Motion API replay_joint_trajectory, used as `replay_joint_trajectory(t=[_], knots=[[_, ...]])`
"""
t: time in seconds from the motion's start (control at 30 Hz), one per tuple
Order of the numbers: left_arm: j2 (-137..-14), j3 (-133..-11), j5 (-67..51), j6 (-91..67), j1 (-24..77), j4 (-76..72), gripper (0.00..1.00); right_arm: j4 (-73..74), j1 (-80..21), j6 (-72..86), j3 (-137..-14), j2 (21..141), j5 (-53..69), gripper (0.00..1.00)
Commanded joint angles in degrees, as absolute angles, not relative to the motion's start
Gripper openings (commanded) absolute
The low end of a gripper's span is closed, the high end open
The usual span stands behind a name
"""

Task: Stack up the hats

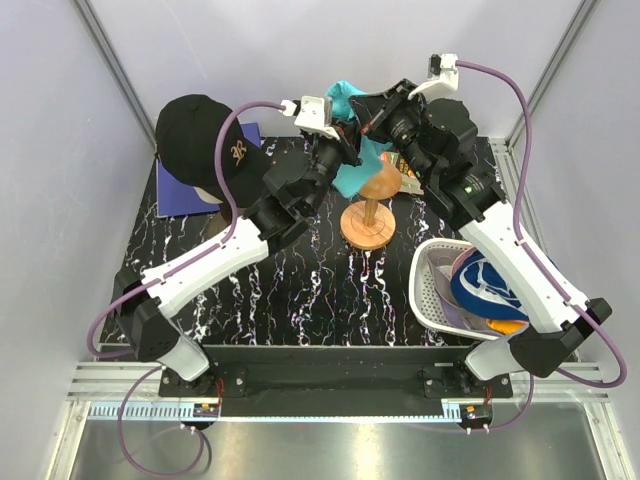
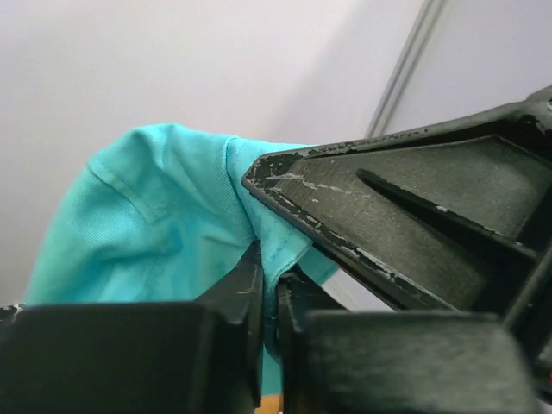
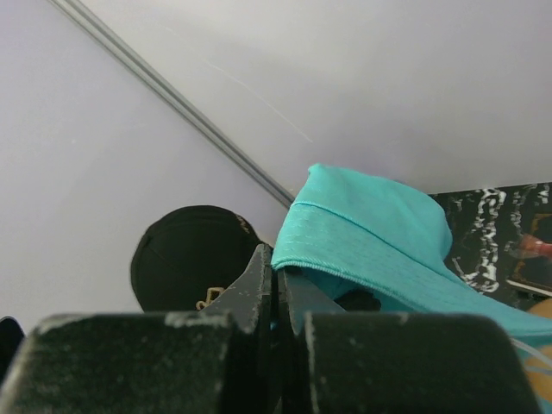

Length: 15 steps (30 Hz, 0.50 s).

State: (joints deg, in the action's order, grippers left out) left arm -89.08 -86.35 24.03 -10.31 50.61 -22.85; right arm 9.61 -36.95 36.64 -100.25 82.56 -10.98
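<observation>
Left end effector [image 2: 269,285] and right end effector [image 3: 278,278] clamp the teal hat [image 2: 147,216]; I'd stretch it taut over the wooden stand [image 1: 368,215] at six o'clock.

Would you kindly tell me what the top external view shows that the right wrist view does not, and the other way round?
Only the top external view: the white basket at the right side of the table, with the blue-and-white hat lying in it. Only the right wrist view: the right gripper close up, its jaws shut on the edge of the teal hat. Both: the teal hat and the black cap.
</observation>
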Motion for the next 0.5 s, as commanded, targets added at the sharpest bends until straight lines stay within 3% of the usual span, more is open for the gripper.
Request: replay_joint_trajectory(t=[0.0, 0.1, 0.23, 0.43, 0.47], knots=[[-87.02, -84.20, 15.92, -10.46, 48.43, -25.59, 0.00, 8.17, -37.09, 31.83, -100.20, 78.93, -16.95, 0.00], [-84.99, -83.85, 9.78, -9.67, 46.16, -20.14, 0.00, 8.61, -34.46, 28.57, -99.32, 78.05, -19.51, 0.00], [-83.85, -85.69, -3.39, -8.53, 42.81, -12.32, 0.00, 10.10, -25.68, 30.06, -97.13, 77.96, -12.95, 0.00], [-89.03, -95.33, -7.38, -0.80, 40.43, -0.36, 0.00, 9.58, -21.98, 24.87, -95.71, 79.27, -12.14, 0.00], [-89.64, -97.01, -7.12, 1.12, 39.82, 1.91, 0.00, 9.58, -21.54, 24.35, -96.06, 79.71, -11.78, 0.08]])
